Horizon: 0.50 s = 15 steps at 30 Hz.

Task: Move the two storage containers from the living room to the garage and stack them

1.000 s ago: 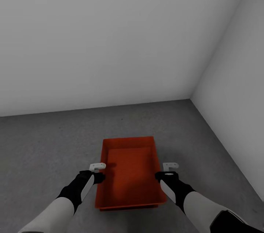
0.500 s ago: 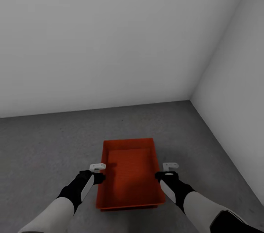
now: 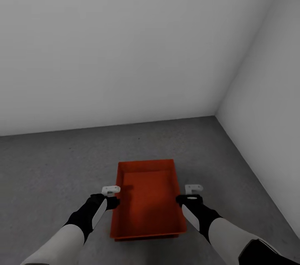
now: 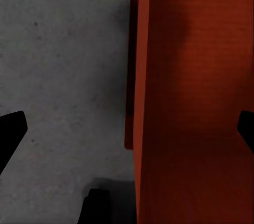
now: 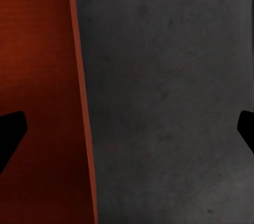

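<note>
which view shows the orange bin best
The head view: the whole storage container shows there on the concrete floor, all four walls and the inside visible. The left wrist view gives one long wall and part of the inside. The right wrist view gives the opposite rim and a strip of the inside.

One orange-red storage container (image 3: 148,200) on the grey concrete floor (image 3: 50,165), two grippers, left (image 3: 111,190) and right (image 3: 193,188), flanking the container, two plain walls.
</note>
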Tool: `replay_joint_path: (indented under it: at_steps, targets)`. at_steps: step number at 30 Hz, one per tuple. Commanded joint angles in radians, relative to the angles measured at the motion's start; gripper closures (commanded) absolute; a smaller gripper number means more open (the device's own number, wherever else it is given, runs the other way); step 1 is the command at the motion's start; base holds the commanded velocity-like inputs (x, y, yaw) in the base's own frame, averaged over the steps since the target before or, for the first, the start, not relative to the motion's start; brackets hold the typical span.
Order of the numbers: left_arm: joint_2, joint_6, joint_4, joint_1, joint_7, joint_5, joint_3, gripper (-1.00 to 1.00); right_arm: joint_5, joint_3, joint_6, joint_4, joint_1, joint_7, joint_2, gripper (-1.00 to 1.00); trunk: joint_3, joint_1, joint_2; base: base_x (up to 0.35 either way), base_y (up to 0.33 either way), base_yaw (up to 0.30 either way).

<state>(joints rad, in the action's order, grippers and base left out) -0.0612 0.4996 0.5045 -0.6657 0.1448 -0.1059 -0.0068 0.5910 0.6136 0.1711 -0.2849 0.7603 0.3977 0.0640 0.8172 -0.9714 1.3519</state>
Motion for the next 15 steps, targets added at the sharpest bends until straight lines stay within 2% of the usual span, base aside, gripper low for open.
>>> replay_joint_path:
  at_steps: [1,15]
  targets:
    - [0.0,0.004,0.002,0.0,0.007,-0.011,-0.001,-1.0,0.005,0.009,-0.002,-0.002,0.001,0.007,0.0,-1.0,-0.004,0.004,-0.007,0.0,0.0,0.0]
    - [0.0,0.004,0.002,0.0,0.007,-0.011,-0.001,-1.0,0.006,0.009,-0.019,-0.002,0.001,0.006,-0.001,-1.0,-0.07,0.058,-0.105,0.0,0.0,0.0]
